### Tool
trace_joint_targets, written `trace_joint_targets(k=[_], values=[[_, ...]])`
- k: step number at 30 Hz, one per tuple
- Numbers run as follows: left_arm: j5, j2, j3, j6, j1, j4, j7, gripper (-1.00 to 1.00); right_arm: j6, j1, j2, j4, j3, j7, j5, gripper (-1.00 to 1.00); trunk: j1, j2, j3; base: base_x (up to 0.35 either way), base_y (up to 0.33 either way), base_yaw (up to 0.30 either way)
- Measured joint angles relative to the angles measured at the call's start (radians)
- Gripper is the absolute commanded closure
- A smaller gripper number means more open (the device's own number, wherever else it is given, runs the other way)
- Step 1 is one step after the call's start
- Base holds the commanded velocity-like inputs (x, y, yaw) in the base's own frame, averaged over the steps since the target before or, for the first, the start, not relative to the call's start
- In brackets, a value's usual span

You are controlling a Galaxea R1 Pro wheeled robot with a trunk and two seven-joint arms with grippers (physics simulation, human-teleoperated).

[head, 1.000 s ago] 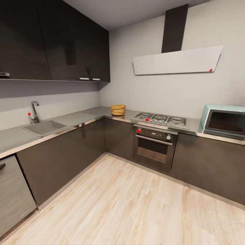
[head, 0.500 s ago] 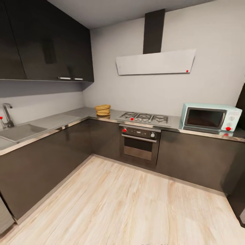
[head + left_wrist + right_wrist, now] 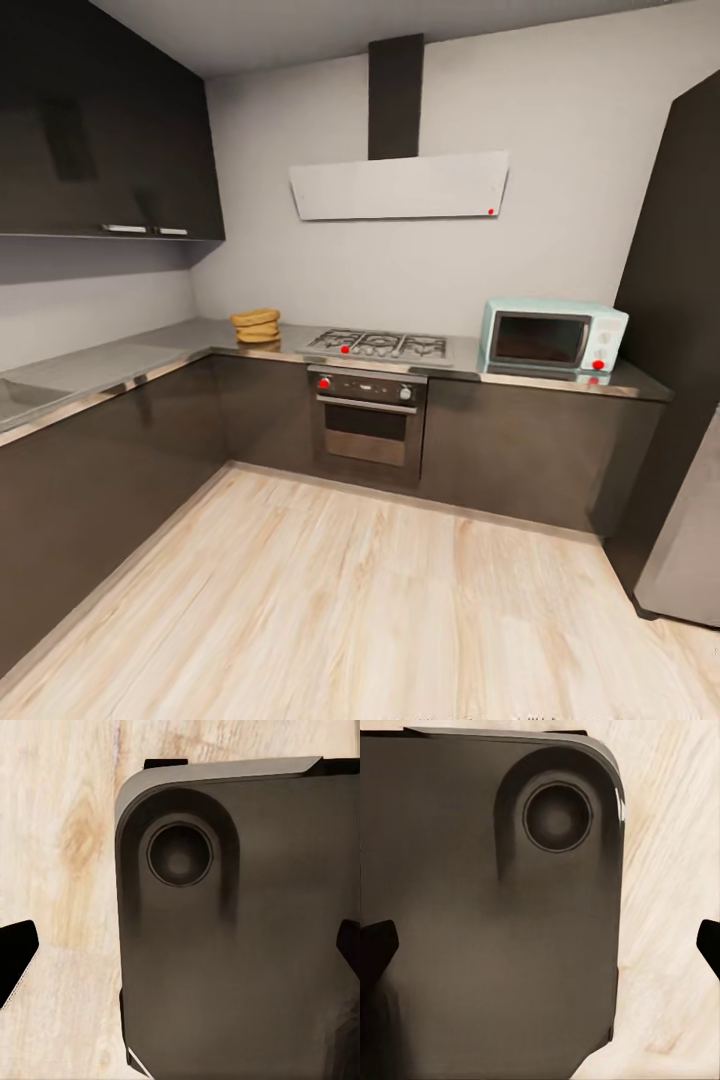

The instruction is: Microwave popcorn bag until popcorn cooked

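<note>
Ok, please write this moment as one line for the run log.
phase: approaching | popcorn bag: on countertop, left of hob | microwave: door closed, right of hob | left claw: open, empty | right claw: open, empty

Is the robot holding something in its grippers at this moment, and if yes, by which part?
Nothing is held. Both wrist views show the fingertips far apart with only the robot's dark base and floor between them. The popcorn bag sits on the countertop.

countertop (image 3: 120,362) left end cut off | microwave (image 3: 553,338) knobs too small

Open wooden floor (image 3: 380,600) leads to the countertop (image 3: 540,378); a tall refrigerator (image 3: 680,330) crowds the microwave (image 3: 553,338).
</note>
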Motion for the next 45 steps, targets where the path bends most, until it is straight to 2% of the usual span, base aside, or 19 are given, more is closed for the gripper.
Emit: trace_joint_targets(k=[18,28,45], values=[[0.008,-0.001,0.004,0.0,0.0,0.0,-0.001,-1.0,0.0,0.0,-0.009,0.001,0.0,0.001,-0.001,-1.0,0.0,0.0,0.0,0.0,0.0,-0.285],[0.01,-0.018,0.01,0.0,0.0,-0.006,-0.003,-1.0,0.0,0.0,-0.007,0.001,0.0,0.001,-0.001,-1.0,0.0,0.0,0.0,0.0,0.0,-0.285],[0.018,-0.021,0.014,0.0,0.0,-0.005,-0.006,-1.0,0.0,0.0,-0.009,0.001,0.0,0.001,-0.001,-1.0,0.0,0.0,0.0,0.0,0.0,-0.285]])
